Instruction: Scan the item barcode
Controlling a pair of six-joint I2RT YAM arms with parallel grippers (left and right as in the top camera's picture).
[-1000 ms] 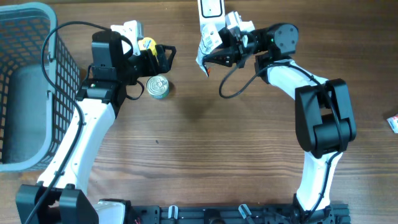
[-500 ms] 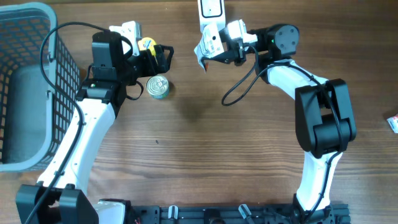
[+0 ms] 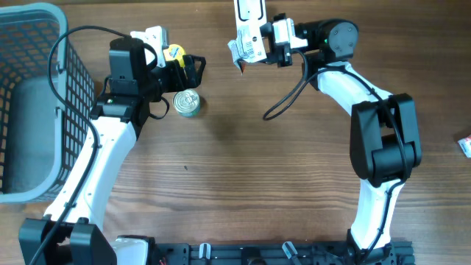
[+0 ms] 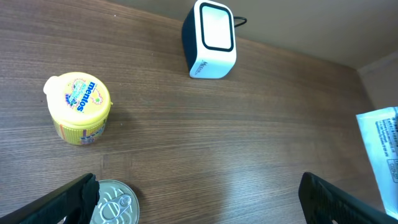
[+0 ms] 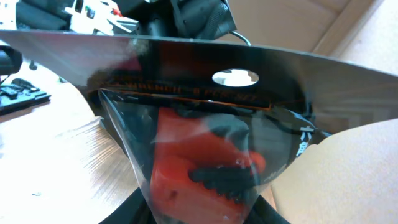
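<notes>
The item is a clear plastic packet (image 3: 245,48) with a red and black part inside (image 5: 202,163) and a black header card. My right gripper (image 3: 266,43) is shut on the packet and holds it in the air just in front of the white barcode scanner (image 3: 249,10). In the overhead view the packet's white printed label faces up. The left wrist view shows the scanner (image 4: 210,40) standing at the back and the packet's edge (image 4: 382,152) at the right. My left gripper (image 3: 193,68) is open and empty above the table.
A yellow Mentos tub (image 3: 173,52) and a silver tin can (image 3: 187,103) stand by the left gripper. A grey plastic basket (image 3: 62,96) fills the left side. A small packet (image 3: 465,145) lies at the right edge. A black cable (image 3: 283,99) loops below the right wrist.
The right gripper has carried the packet back toward the scanner and turned it, so the white label now faces up. The left arm has not moved.
</notes>
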